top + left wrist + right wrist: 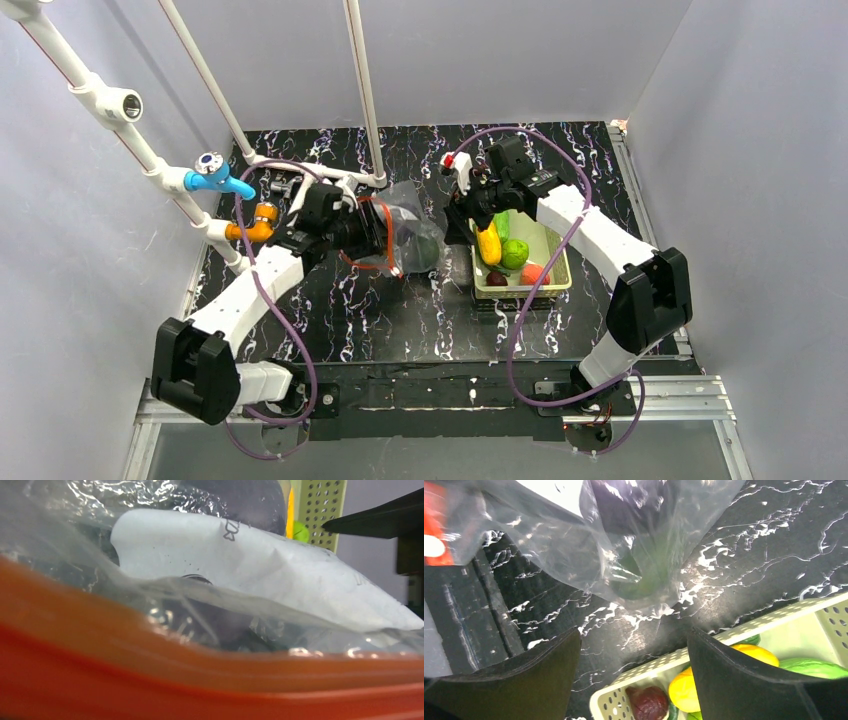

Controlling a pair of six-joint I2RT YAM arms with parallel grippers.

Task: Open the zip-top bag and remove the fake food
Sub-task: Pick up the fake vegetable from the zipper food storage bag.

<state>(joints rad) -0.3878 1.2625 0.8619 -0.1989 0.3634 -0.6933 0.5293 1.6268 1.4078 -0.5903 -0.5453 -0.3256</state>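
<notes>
so the left end effector is clamped on the bag, right end effector spread apart, empty, over the basket

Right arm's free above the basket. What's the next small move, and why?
Probably swing the right gripper, jaws open and empty, from the basket edge toward the zip-top bag. The left gripper holds the bag up by its orange zipper strip, and a dark green piece sits inside.
</notes>
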